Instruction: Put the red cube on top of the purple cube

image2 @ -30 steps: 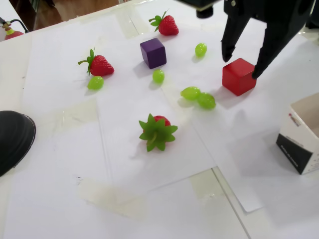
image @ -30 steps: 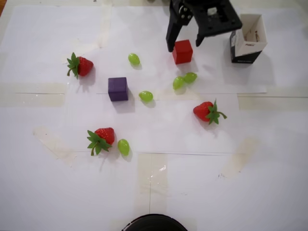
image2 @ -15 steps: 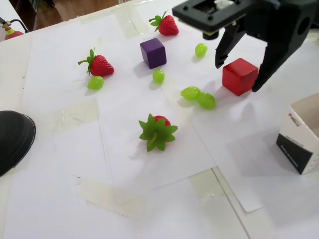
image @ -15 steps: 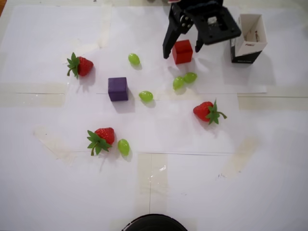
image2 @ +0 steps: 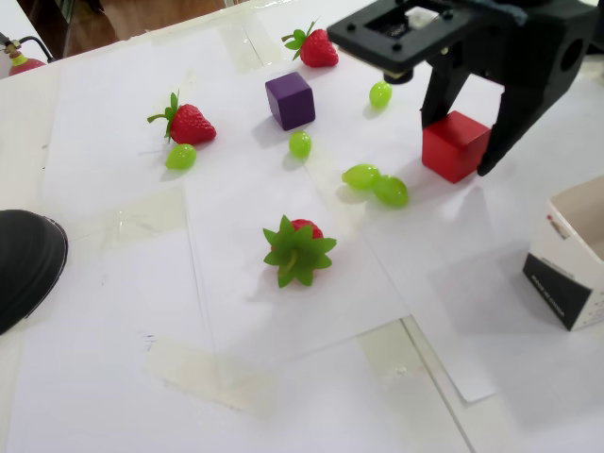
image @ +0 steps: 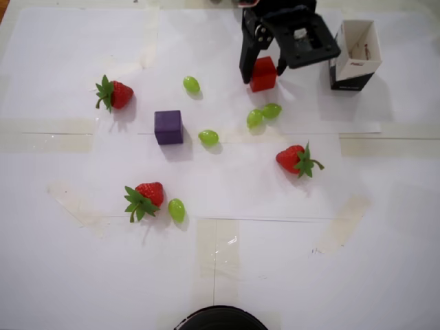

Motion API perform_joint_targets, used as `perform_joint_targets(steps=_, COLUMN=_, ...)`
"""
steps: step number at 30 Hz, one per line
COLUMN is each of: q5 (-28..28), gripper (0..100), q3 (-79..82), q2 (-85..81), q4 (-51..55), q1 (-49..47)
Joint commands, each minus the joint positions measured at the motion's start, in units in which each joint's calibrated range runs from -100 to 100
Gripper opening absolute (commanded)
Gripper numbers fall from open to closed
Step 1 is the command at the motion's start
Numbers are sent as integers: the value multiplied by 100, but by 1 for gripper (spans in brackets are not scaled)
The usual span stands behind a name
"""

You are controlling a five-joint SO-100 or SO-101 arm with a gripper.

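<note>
- Your gripper (image2: 462, 140) sits low over the red cube (image2: 456, 146), one finger on each side of it; in the overhead view the gripper (image: 262, 71) straddles the red cube (image: 262, 74) the same way.
- The fingers look pressed to, or just beside, the block's opposite faces, so you seem to be at the grasp. Whether they truly clamp it I cannot tell: the contact lines are hidden behind the black fingers in both views.
- The red cube looks to be resting on the white paper (image: 206, 179), not yet lifted; its upper part shows between the fingers in the overhead view.
- The purple cube (image: 168, 127) stands well apart, to the left and lower in the overhead view, upright with its top bare, ready to take the red block.
- Between the two cubes lie green grapes (image: 264, 113), one pair just below the red cube and a single grape (image: 208, 137) right beside the purple cube, so you will likely want to carry high over them.
- Strawberries (image2: 298, 247) are scattered farther out, clear of a straight path between the cubes.
- An open cardboard box (image: 354, 55) stands near the gripper's other side; the fixed view cuts it at the frame edge.
- A dark round object (image2: 24, 264) is cropped at the border in both views; you cannot make out what it is.
</note>
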Motion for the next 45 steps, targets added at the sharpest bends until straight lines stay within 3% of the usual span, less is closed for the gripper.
perform_joint_targets(steps=1, q5=122, gripper=12, q3=5, q2=-15, q4=5, q1=99)
perform_joint_targets(steps=9, q5=400, gripper=6, q3=-259, q2=-6, q4=201, q1=276)
perform_joint_targets(steps=19, q5=884, gripper=3, q3=-3032, q2=157, q4=2554, q1=938)
perform_joint_targets(steps=24, q5=1026, gripper=3, q3=-4268, q2=364, q4=3134, q1=1247)
perform_joint_targets(steps=45, q5=1431, gripper=3, q3=-6686, q2=2384, q4=3265, q1=2364)
